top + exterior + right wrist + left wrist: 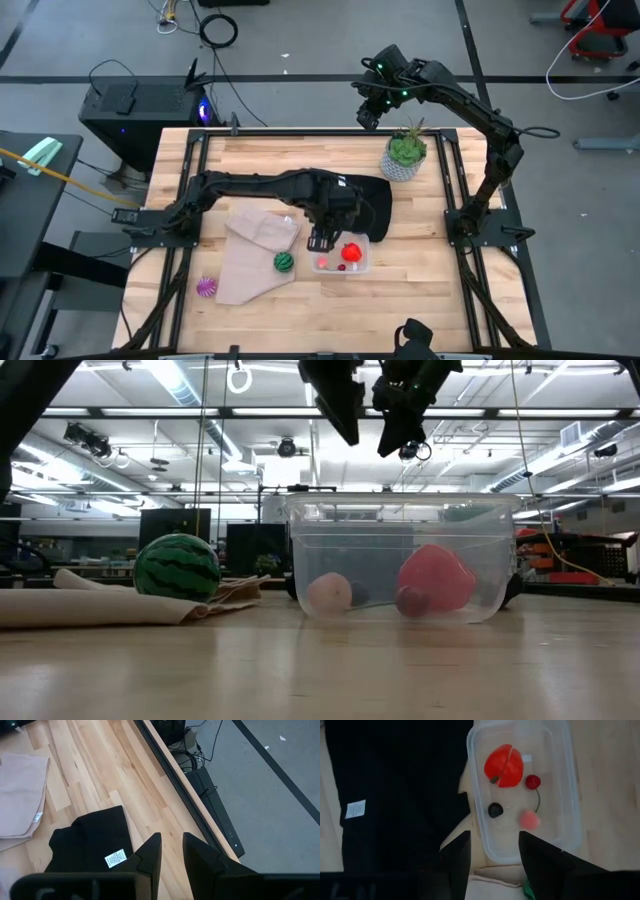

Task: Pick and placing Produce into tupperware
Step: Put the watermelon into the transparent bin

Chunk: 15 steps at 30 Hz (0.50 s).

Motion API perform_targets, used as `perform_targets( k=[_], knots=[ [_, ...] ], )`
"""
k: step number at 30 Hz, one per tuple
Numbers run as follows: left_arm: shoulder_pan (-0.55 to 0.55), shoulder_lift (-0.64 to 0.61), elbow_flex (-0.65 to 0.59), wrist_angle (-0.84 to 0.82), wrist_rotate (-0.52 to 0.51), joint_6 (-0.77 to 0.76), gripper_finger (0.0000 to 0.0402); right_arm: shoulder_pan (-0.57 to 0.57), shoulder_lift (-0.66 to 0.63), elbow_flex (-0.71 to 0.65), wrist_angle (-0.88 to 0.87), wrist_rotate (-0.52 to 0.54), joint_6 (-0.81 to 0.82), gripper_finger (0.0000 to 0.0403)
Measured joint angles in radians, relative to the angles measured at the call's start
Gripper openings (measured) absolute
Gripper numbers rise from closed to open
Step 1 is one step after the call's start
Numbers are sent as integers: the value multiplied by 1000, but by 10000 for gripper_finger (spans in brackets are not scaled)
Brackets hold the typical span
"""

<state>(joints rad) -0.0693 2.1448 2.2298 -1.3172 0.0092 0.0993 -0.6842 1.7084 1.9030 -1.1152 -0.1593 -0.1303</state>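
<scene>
Clear plastic tupperware [343, 258] sits on the pale wooden table [420, 260], touching the black cloth's [372, 203] edge, and holds a red piece [504, 766], a cherry [533, 781] and two smaller bits. Left gripper [492, 851] hangs over its rim with fingers apart and empty; the striped green ball [284, 262] rests on the beige cloth [255, 262] and the purple ball [207, 288] on bare wood nearby. Right gripper [171, 851], fingers slightly parted and empty, hovers past the table's far edge by the potted plant [404, 154], over grey floor with cables.

black cloth [372, 205] partly hidden under left arm [260, 187].
</scene>
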Motion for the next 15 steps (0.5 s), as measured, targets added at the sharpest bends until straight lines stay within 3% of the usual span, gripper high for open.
perform_targets(
  k=[8, 15],
  knots=[
    [-15, -11, 76, -140, -9, -56, 172, 0, 0, 0, -3, 0, 3, 87],
    [-56, -182, 69, 73, -81, -160, 172, 0, 0, 0, -3, 0, -2, 87]
  ],
)
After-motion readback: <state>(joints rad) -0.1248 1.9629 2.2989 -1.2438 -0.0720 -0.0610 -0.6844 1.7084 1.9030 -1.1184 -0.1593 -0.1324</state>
